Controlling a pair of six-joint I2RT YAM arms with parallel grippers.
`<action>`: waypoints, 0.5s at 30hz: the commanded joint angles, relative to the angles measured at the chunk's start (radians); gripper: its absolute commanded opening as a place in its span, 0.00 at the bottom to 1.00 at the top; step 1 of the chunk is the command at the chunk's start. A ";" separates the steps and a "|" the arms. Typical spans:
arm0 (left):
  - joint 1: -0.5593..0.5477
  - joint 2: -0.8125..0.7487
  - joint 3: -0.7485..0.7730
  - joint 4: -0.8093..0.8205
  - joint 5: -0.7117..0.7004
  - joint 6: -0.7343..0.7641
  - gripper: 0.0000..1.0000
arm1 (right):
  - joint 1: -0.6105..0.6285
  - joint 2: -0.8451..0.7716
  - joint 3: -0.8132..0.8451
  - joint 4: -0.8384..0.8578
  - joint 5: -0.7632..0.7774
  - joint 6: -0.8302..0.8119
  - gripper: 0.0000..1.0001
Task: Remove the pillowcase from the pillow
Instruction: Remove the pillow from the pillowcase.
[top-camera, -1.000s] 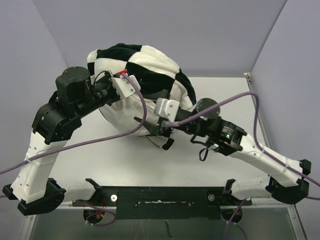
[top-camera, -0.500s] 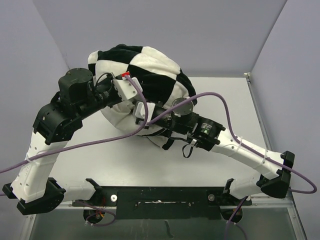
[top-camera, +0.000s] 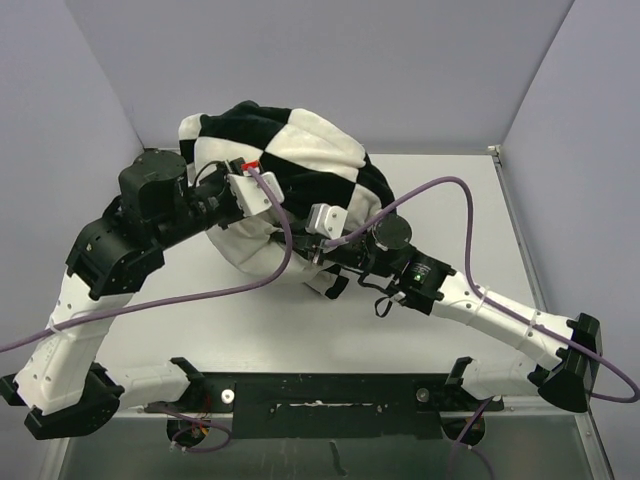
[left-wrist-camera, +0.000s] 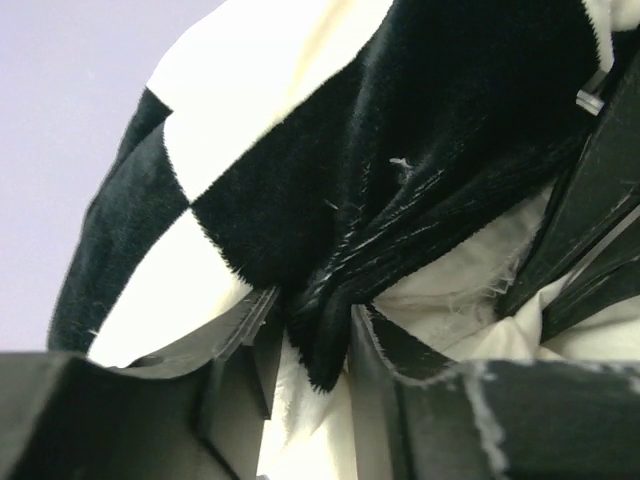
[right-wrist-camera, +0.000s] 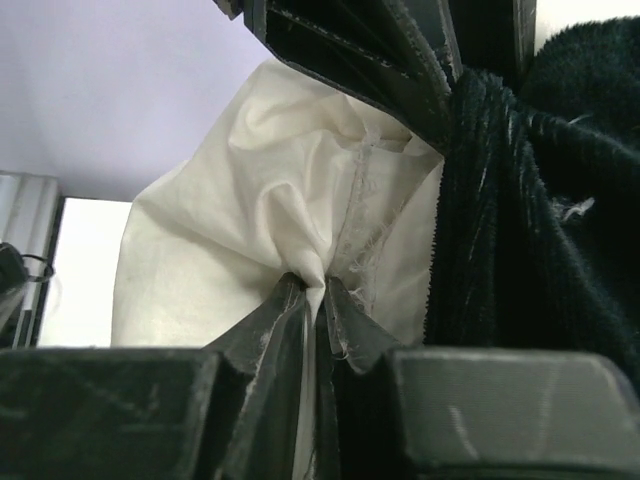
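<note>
On the near, lower side of the pillow (top-camera: 250, 245), my right gripper (right-wrist-camera: 315, 295) is closed tight, with a pinch of plain white cloth squeezed between its 2 fingers. I judge that hold is there as an anchor. If the pillow is pinned, the pillowcase (top-camera: 300, 140) can slide off it rather than the whole bundle travelling together.

My left gripper (left-wrist-camera: 312, 350) is up at the left side, where the pillowcase's open edge meets bare white cloth. Its jaws stand only a narrow way apart, and a bunched black fold of that edge fills the gap between them. It looks pinched, though how firmly I cannot tell. I reckon the grip sits at the hem because that is the 1 place from which the pillowcase can be peeled toward the far end.

The pillowcase is a plush, short-piled fabric in big black and white squares. It caps the far, upper part of the pillow like a hood, gathered into ridges where I grip it, and frayed white cloth shows just below the fold. The near part of the pillow is already bare, creased and bulging onto the table (top-camera: 250, 330). By my judgement the job is roughly half done, with the rest of the pillowcase snug over the far end.
</note>
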 joint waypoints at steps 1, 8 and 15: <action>0.013 -0.105 -0.085 0.356 -0.012 0.112 0.32 | -0.008 0.035 -0.067 -0.155 -0.050 0.120 0.00; -0.002 -0.238 -0.495 0.850 0.011 0.423 0.47 | -0.030 0.034 -0.040 -0.161 -0.099 0.151 0.00; -0.023 -0.334 -0.802 1.294 0.296 0.691 0.49 | -0.045 0.061 0.012 -0.187 -0.143 0.157 0.00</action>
